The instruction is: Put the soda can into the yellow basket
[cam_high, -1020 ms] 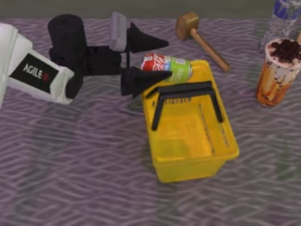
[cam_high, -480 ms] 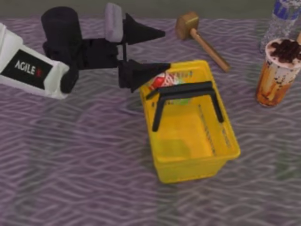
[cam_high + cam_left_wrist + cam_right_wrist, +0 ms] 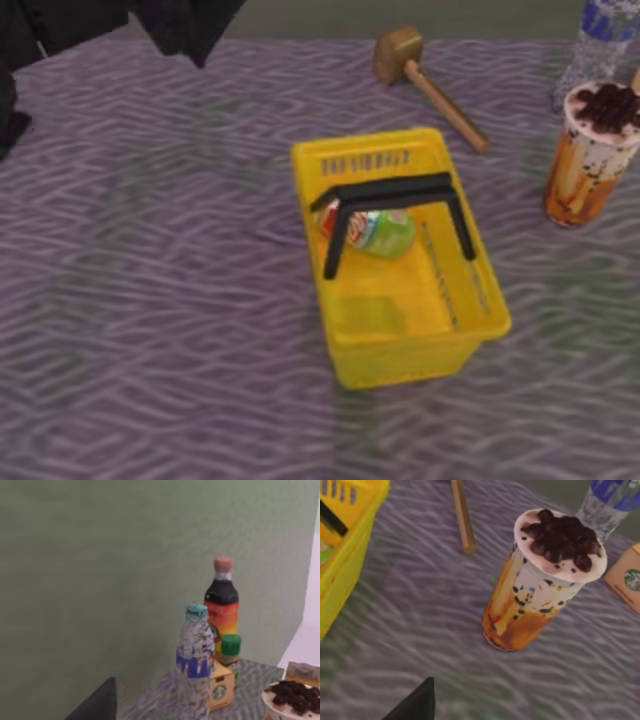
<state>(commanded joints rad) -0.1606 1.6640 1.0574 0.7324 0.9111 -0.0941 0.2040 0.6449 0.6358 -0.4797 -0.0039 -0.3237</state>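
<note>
The soda can (image 3: 370, 230) now lies on its side inside the yellow basket (image 3: 470, 345), under the black handle (image 3: 395, 190) near the basket's far end; a second ago it was pinched in the left gripper above that rim. The left arm (image 3: 120, 20) has since pulled away to the table's far left corner, well apart from the basket, and only dark parts of it show, so whether its fingers are spread or closed cannot be told. The right gripper is out of the top view; a dark sliver (image 3: 415, 705) in the right wrist view may be one finger.

Counted around the basket: one wooden mallet (image 3: 425, 80) just beyond it, one bubble-tea cup (image 3: 590, 150) and one clear bottle (image 3: 600, 40) to its right.
</note>
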